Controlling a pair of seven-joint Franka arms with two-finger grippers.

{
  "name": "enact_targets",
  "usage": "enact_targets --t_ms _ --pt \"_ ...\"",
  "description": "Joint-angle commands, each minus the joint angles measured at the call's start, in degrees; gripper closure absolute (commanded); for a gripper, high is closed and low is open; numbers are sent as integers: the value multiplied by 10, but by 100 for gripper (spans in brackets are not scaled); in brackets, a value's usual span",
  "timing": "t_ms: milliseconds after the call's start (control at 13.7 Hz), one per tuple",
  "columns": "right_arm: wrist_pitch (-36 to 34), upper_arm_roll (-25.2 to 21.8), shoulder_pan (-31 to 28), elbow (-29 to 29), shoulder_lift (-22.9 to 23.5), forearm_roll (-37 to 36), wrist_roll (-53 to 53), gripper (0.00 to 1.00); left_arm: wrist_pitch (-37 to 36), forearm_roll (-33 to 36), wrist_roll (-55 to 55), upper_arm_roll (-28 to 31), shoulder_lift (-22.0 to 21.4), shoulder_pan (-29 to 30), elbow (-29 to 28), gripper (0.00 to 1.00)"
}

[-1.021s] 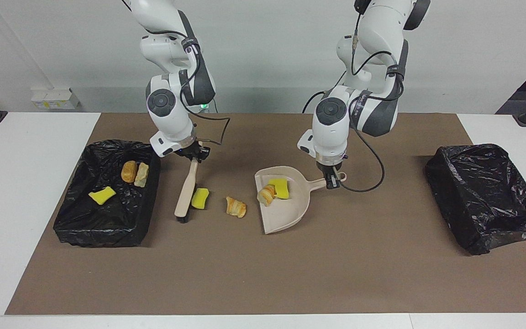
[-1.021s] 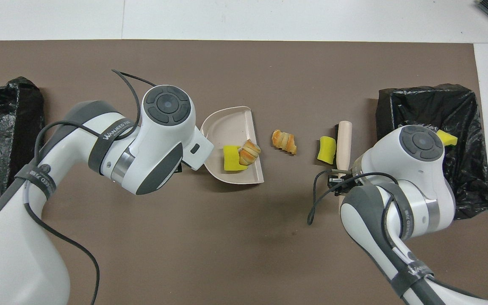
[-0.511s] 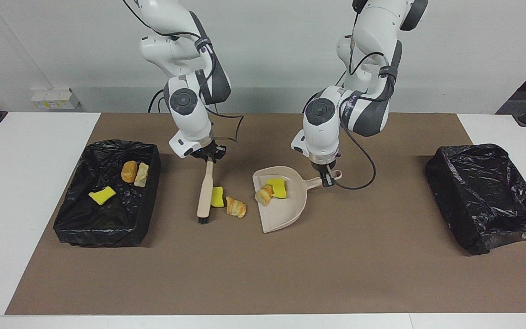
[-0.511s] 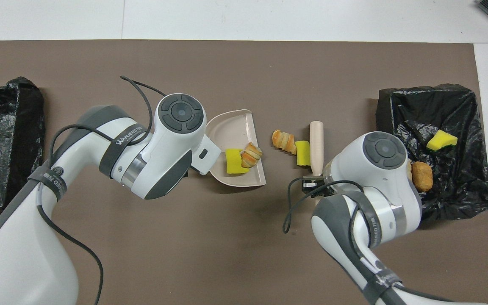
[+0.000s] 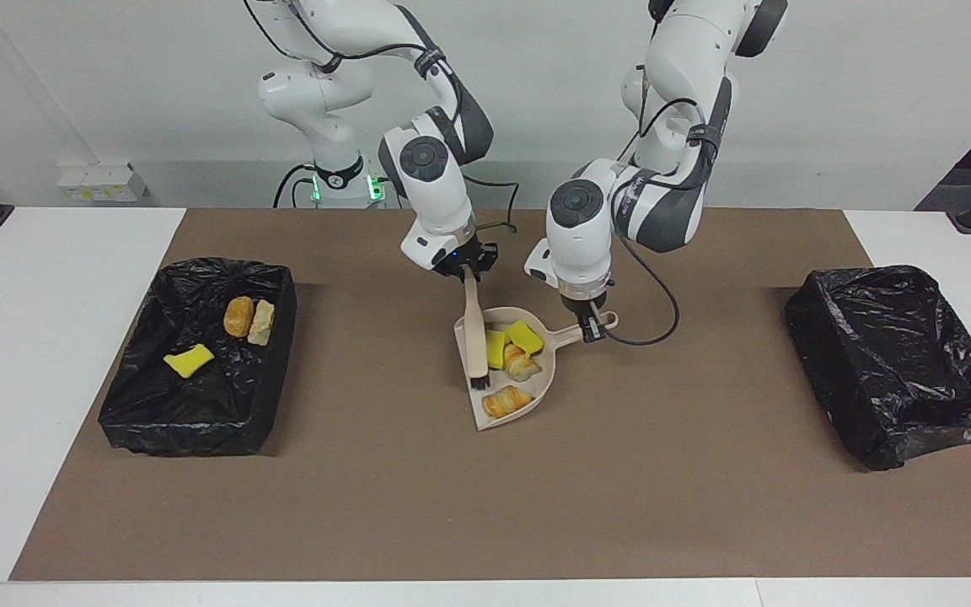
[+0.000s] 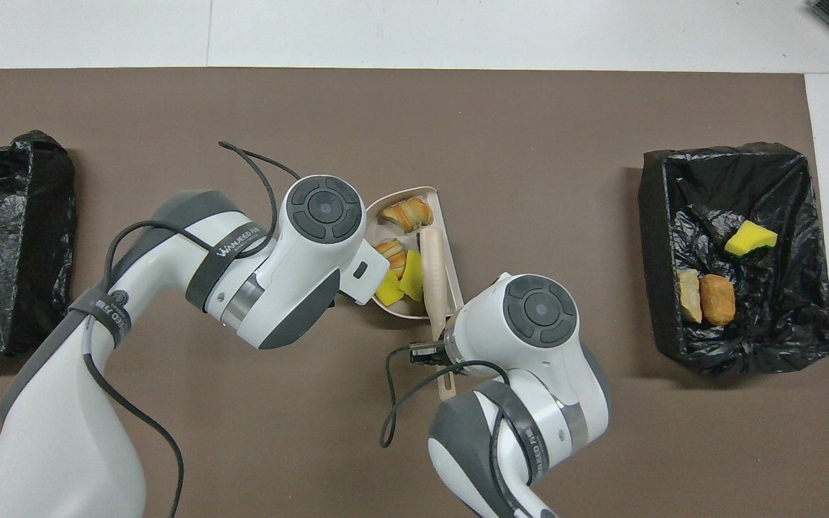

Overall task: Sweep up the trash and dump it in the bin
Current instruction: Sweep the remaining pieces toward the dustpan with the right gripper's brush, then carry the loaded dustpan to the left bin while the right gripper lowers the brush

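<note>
The beige dustpan (image 5: 571, 335) (image 6: 378, 232) lies mid-table, and my left gripper (image 5: 591, 325) is shut on its handle. My right gripper (image 5: 468, 270) is shut on the beige brush (image 5: 474, 335) (image 6: 435, 277), whose bristles rest inside the pan's open edge. Trash in the pan: two yellow sponge chunks (image 5: 526, 335) (image 6: 412, 277) and two croissant pieces (image 5: 506, 400) (image 6: 406, 213). The black-lined bin (image 5: 127, 409) (image 6: 655, 216) at the right arm's end holds a yellow sponge (image 5: 189, 360), a bread piece (image 5: 238, 316) and a pale piece (image 5: 262, 322). The overhead view hides both grippers' fingers under the arms.
A second black-lined bin (image 5: 898, 362) (image 6: 4, 244) sits at the left arm's end of the table. A brown mat (image 5: 485, 506) covers the table's middle, with white tabletop at both ends.
My right arm swept the brush toward the dustpan, pushing the loose sponge and croissant into it. The left gripper shifted the pan slightly toward the brush.
</note>
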Motion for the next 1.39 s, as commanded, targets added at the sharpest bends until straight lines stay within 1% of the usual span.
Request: enact_targets --t_ms 0,219,438,583,802,948,1094,1240,1313 --pt "1 0 27 10 -3 25 15 100 25 8 7 -2 -3 11 -15 100" --pt "-31 -5 20 14 -24 19 17 100 45 5 93 -1 -9 41 -20 100" --pt "-78 -7 -12 19 -61 16 17 100 59 4 132 -1 -12 71 -22 100" --pt "-96 -6 -12 19 -70 16 29 100 83 -23 177 -1 -13 91 -29 100" --pt "-141 -4 -5 28 -74 12 105 100 104 -53 242 2 -13 116 -32 100" --pt "-148 1 21 27 -87 -7 135 100 107 -82 298 10 -12 125 -26 100" --pt "-145 2 62 23 -100 -33 194 100 108 -125 358 53 -12 123 -18 100" --pt "-146 2 100 14 -115 -39 225 100 99 -146 419 77 -10 126 7 100" --pt "-141 1 126 8 -115 -44 246 100 94 -157 439 94 -10 126 16 100"
